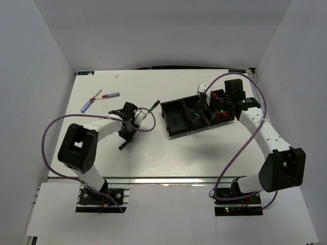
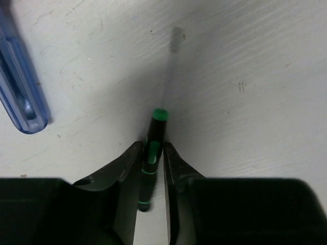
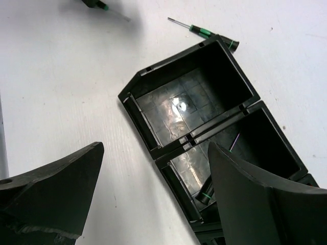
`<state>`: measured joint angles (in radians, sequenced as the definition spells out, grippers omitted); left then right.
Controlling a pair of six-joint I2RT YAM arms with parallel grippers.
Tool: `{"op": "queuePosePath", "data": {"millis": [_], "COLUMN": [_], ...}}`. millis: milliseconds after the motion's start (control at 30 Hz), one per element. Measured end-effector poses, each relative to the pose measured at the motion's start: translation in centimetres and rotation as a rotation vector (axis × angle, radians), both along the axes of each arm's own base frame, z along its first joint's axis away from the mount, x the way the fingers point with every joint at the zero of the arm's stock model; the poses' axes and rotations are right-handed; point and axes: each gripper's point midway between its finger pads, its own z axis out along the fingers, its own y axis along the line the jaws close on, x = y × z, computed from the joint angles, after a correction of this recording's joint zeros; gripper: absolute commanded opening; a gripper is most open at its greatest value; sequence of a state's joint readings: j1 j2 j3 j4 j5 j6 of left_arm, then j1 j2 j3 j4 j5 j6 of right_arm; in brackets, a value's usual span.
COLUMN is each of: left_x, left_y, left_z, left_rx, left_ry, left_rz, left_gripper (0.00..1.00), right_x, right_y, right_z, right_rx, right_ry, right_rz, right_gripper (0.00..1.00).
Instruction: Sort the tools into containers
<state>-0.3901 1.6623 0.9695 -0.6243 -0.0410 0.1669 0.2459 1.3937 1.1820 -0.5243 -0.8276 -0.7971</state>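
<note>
My left gripper is low on the table, shut on a slim black screwdriver with green marks; the tool's thin shaft points away from me. A second black screwdriver lies on the table by the left corner of the black three-compartment tray. My right gripper hangs wide open above the tray, holding nothing. The tray's left compartment is bare, and another black screwdriver lies in the middle one. Red tools show in the right compartment.
A blue-handled screwdriver and another blue-handled one lie at the far left of the table. A translucent blue handle lies just left of my left gripper.
</note>
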Motion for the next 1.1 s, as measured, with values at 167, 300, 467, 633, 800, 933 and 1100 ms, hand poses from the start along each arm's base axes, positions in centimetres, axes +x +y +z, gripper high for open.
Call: {"op": "queuePosePath", "data": {"millis": [167, 300, 467, 633, 800, 933, 1100], "left_x": [-0.1, -0.2, 0.0, 1.8, 2.4, 1.9, 2.6], "left_y": [-0.1, -0.5, -2.4, -5.6, -8.8, -10.6, -12.2], "left_z": [-0.1, 0.1, 2.9, 10.8, 18.5, 19.6, 19.4], "left_rx": [-0.021, -0.051, -0.189, -0.465, -0.846, -1.081, -1.186], "left_ry": [0.004, 0.009, -0.031, -0.211, -0.386, -0.371, -0.295], "left_rz": [0.038, 0.080, 0.173, 0.253, 0.324, 0.397, 0.453], "left_gripper": [0.15, 0.00, 0.00, 0.00, 0.00, 0.00, 0.00], "right_x": [-0.9, -1.4, -1.2, -4.2, -5.3, -3.7, -2.1], "right_y": [0.6, 1.4, 3.8, 7.0, 9.8, 11.4, 13.0], "right_z": [2.2, 4.4, 3.7, 1.1, 1.4, 1.3, 0.1], "right_rx": [0.055, 0.123, 0.148, 0.130, 0.172, 0.193, 0.199], "right_ry": [-0.072, -0.113, 0.031, 0.231, 0.391, 0.524, 0.667], "right_rz": [0.053, 0.091, 0.185, 0.233, 0.192, 0.108, 0.012], "right_gripper": [0.89, 0.84, 0.70, 0.69, 0.73, 0.80, 0.80]}}
